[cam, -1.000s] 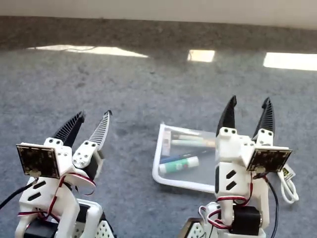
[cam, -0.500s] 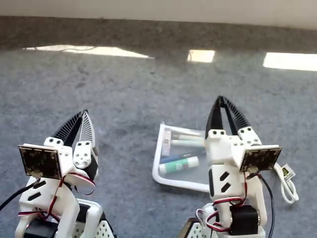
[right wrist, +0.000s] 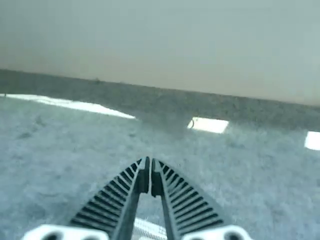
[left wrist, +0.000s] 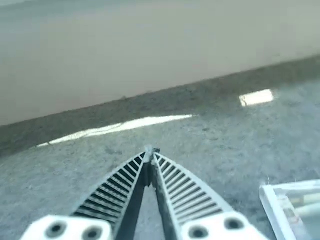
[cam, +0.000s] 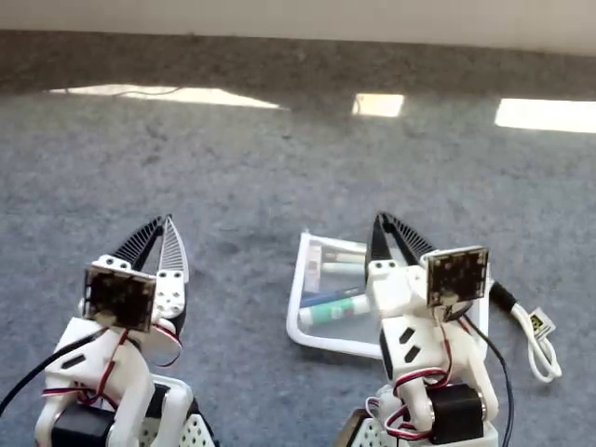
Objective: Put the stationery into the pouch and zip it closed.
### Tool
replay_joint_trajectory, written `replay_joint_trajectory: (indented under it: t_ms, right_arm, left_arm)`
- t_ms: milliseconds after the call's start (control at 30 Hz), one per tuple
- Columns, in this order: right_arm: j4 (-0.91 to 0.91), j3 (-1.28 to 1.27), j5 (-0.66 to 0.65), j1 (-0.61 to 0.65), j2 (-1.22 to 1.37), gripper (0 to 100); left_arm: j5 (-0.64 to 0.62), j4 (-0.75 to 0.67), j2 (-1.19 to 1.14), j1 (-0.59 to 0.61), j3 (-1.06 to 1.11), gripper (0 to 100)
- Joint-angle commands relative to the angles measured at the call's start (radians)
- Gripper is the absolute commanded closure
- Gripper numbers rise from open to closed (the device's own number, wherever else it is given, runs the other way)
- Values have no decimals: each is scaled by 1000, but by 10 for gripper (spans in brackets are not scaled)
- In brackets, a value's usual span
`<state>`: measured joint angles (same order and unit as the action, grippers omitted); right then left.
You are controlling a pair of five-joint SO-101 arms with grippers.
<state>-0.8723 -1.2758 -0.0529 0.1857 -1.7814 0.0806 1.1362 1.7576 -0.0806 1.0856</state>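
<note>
Left fingers (cam: 173, 257) are pressed together tip to tip, holding nothing; a second ago they were spread wide. The left wrist view shows the same closed pair (left wrist: 119, 191) above bare grey table (cam: 233, 168). Right fingers (cam: 402, 241) are also closed and empty, after being wide open a second ago; their tips meet in the right wrist view (right wrist: 186, 201). The right arm has swung toward the left arm and now hangs over the pouch's far side. The left arm's wrist has rolled. The pouch (cam: 295, 300) lies flat on the table, unmoved, between the arms, with the stationery (cam: 337, 310) inside. White cable (cam: 541, 351) beside the right arm's base, unchanged.
</note>
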Motion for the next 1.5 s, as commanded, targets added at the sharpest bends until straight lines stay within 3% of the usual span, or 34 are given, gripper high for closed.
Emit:
replay_joint_trajectory:
  t_ms: [0, 333, 633, 1100, 1300, 1467]
  right_arm:
    - [-59, 4, 8, 5, -5, 994]
    - [-122, -229, 8, 10, -5, 994]
    - [-122, -449, 9, 10, -5, 994]
    - [-130, -535, 5, 4, 4, 994]
    - [-130, -535, 5, 4, 4, 994]
    - [-130, -535, 5, 4, 4, 994]
  left_arm:
    - [14, 26, 2, 16, 50, 995]
    - [17, 20, 2, 154, 331, 995]
    - [18, 18, 2, 170, 587, 995]
    - [18, 28, -5, 168, 613, 995]
    - [17, 150, 1, 168, 613, 995]
    - [17, 149, 1, 168, 613, 995]
